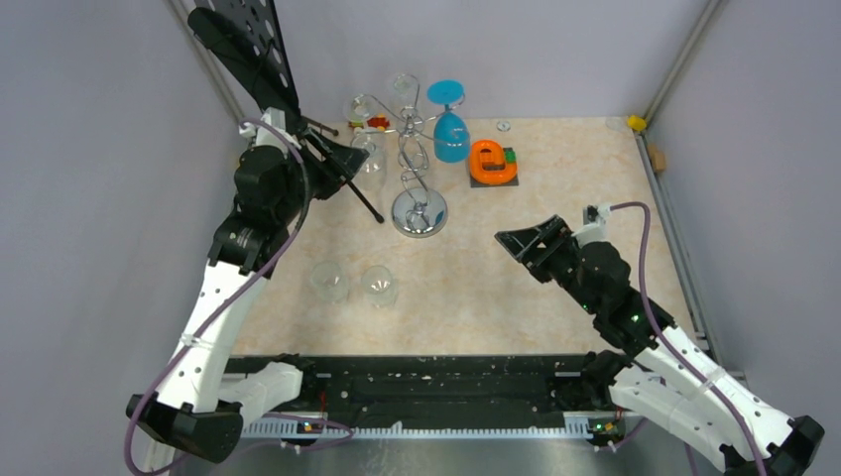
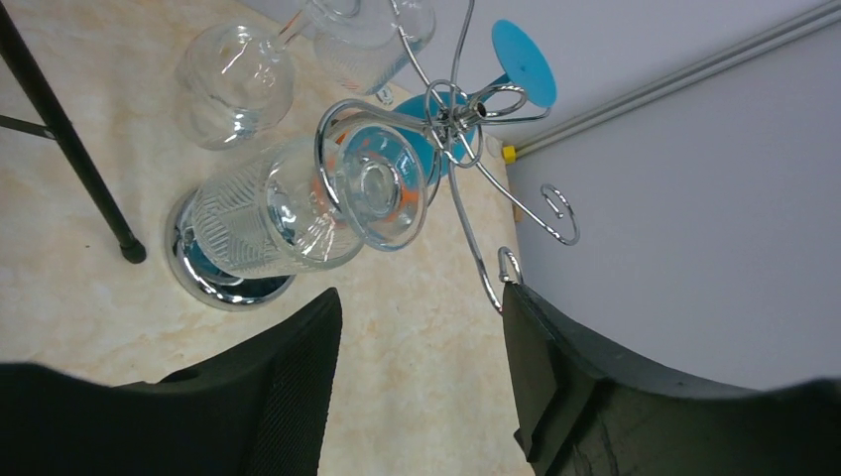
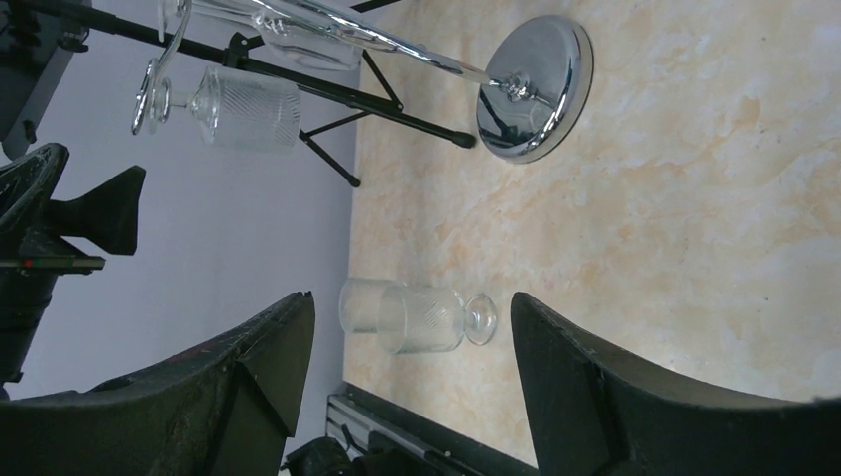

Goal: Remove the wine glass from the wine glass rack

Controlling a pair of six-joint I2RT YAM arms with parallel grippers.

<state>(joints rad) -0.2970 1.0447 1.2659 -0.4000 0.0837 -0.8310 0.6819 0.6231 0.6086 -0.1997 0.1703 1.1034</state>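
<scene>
Two glasses [image 1: 329, 281] off, standing near-left; ribbed wine glass [image 2: 288, 203] hangs on wine glass rack [image 1: 419, 169] far centre, ungrasped; left gripper [image 2: 421, 307] fingers apart facing it, right gripper [image 1: 531, 243] apart, well right

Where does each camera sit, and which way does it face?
Top external: above and behind, looking down on the table; both arms show.
Left wrist: on the left gripper, facing the ribbed glass hanging on the rack; open fingers show.
Right wrist: on the right gripper, facing the rack's base; open fingers show.
Both wrist views share that glass.
</scene>
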